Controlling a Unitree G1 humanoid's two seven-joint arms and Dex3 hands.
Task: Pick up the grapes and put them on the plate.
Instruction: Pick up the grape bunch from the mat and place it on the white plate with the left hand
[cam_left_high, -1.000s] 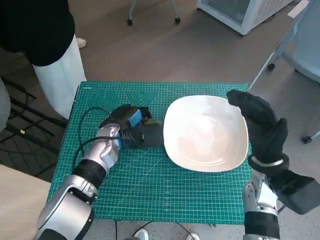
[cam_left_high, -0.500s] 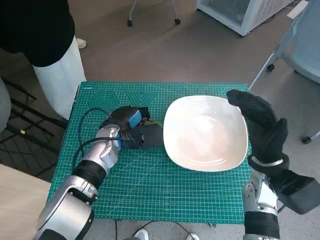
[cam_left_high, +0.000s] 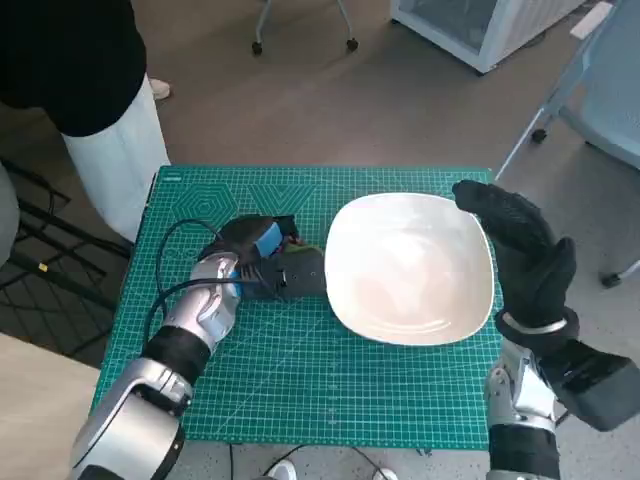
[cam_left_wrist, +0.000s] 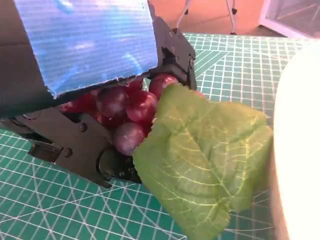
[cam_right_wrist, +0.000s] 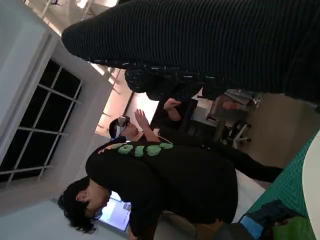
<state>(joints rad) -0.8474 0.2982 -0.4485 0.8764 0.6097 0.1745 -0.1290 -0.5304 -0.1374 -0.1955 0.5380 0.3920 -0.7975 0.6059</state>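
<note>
Gripping the grapes (cam_left_wrist: 125, 112) in the left hand (cam_left_high: 262, 252) on the green mat (cam_left_high: 300, 380), toward its left edge and just beside the plate (cam_left_high: 410, 268), with the green leaf (cam_left_wrist: 205, 160) hanging out toward the plate's rim. Keeping that grasp firm, lifting clear of the rim before carrying across and letting go over the plate's middle, seemingly the safest way. Hovering with the right hand (cam_left_high: 520, 250) near the plate's right edge, fingers apart, holding nothing.
</note>
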